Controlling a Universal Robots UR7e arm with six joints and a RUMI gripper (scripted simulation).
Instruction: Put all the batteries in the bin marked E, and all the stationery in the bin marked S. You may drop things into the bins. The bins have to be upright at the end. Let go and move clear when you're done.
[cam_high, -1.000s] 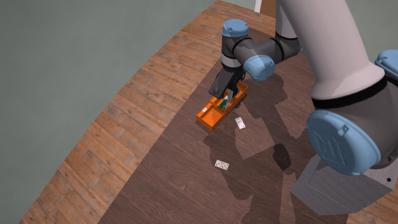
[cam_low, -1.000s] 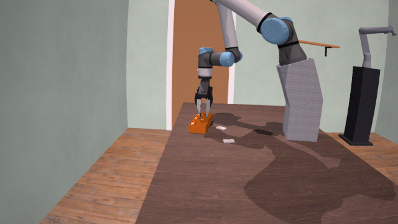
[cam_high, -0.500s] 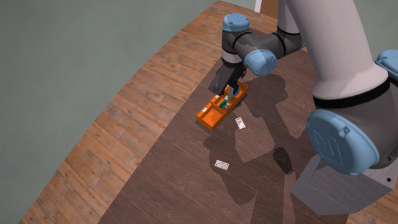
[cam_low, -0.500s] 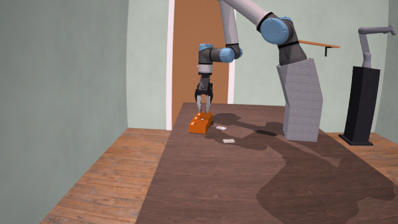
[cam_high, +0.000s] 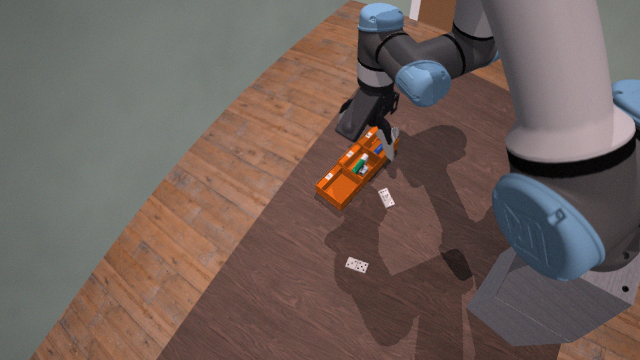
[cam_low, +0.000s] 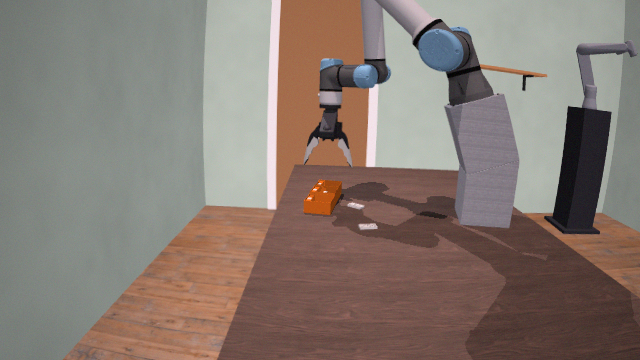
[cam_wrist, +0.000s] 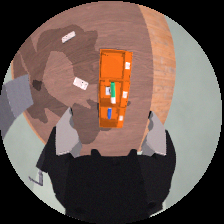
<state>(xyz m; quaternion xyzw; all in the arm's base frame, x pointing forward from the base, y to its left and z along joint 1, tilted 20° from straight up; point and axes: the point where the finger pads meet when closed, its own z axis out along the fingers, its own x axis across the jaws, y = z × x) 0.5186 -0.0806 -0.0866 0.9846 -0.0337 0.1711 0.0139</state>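
Note:
A row of three joined orange bins (cam_high: 354, 163) stands near the table's left edge; it also shows in the exterior view (cam_low: 323, 197) and the wrist view (cam_wrist: 114, 87). The white labels on its rim are too small to read. The middle bin holds a green item (cam_high: 359, 165) (cam_wrist: 113, 91) and a small white one (cam_high: 364, 157). The bin nearest the gripper holds a blue item (cam_high: 378, 148) (cam_wrist: 109, 112). The third bin (cam_high: 340, 187) looks empty. My gripper (cam_low: 328, 155) (cam_wrist: 111, 109) hangs wide open and empty, well above the bins' far end.
Two white playing cards lie flat on the table right of the bins, one close (cam_high: 386, 197) (cam_wrist: 80, 83) and one farther off (cam_high: 357, 264) (cam_wrist: 68, 36). The grey robot pedestal (cam_low: 485, 165) stands at the right. A black stand (cam_low: 580, 170) is on the floor beyond.

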